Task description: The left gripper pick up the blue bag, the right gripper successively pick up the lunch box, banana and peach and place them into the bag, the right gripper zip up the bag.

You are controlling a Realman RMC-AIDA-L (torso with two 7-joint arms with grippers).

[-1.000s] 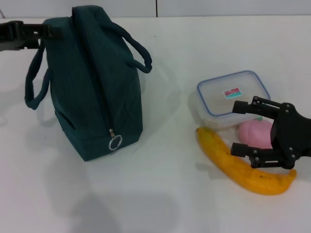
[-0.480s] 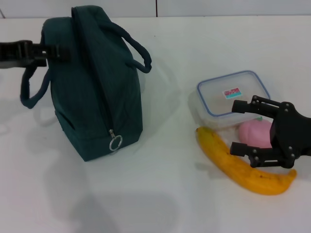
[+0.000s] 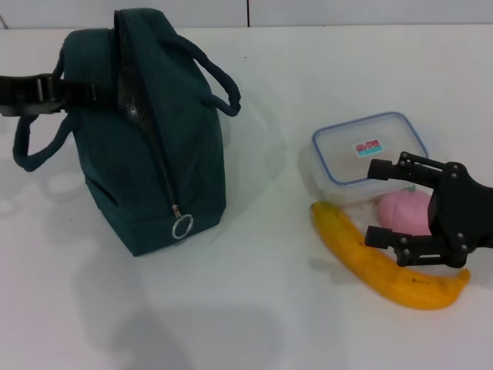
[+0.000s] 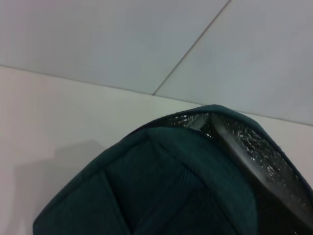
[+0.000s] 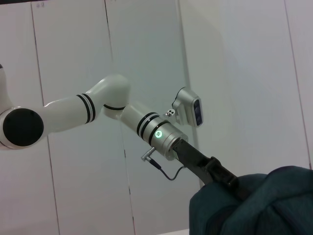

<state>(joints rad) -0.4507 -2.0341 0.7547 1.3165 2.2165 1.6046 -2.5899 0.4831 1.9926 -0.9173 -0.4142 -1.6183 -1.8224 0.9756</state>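
My left pincer (image 3: 85, 92) is closing on the upper left side of the dark teal fabric bag (image 3: 146, 146), standing on the white bench (image 3: 254, 308) with its zipper partly open. My right pincer (image 3: 393, 204) hovers wide open over the pink peach (image 3: 404, 210), between the orange-yellow banana (image 3: 370, 262) and the clear blue-rimmed lunch box (image 3: 362, 146).
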